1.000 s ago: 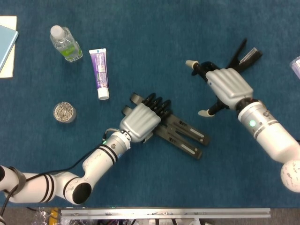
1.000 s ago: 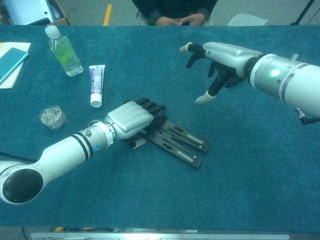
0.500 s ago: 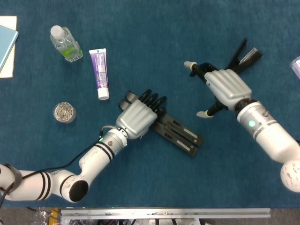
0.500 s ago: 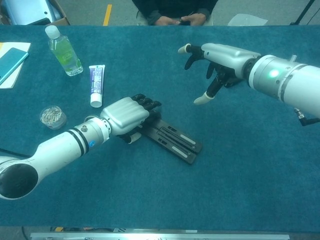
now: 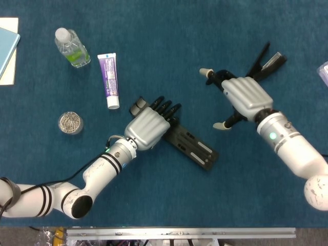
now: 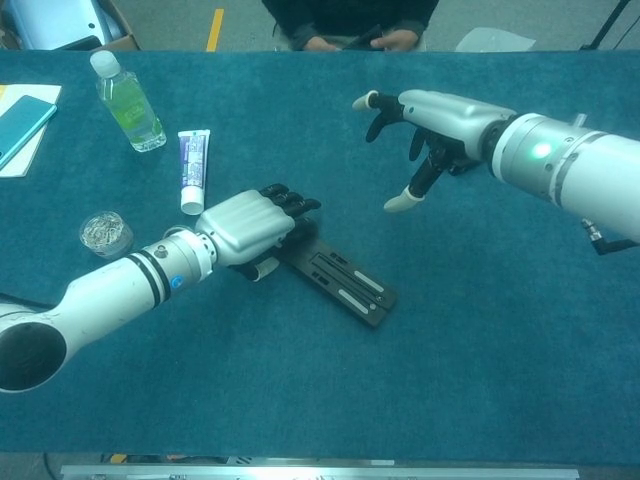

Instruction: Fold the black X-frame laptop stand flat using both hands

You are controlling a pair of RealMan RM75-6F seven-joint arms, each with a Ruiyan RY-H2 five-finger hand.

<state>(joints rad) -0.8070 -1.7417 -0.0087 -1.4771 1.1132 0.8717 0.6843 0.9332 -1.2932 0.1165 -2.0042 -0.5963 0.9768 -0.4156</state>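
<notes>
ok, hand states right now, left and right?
Left hand: fingers curled over one end of the black X-frame laptop stand, gripping it.
Right hand: open, fingers spread, holding nothing, apart from the stand.

Worktop [image 6: 320, 400] covered edge to edge in deep teal, carpet-like cloth under even overhead light with soft shadows. At 6 o'clock a pale metal rail [image 5: 179, 233] borders its near edge. Beyond the far edge, at 12 o'clock in the chest view, lies grey floor [image 6: 170, 25] bearing a yellow line [image 6: 214, 28]; a seated person's forearms [image 6: 350, 40] rest there.
</notes>
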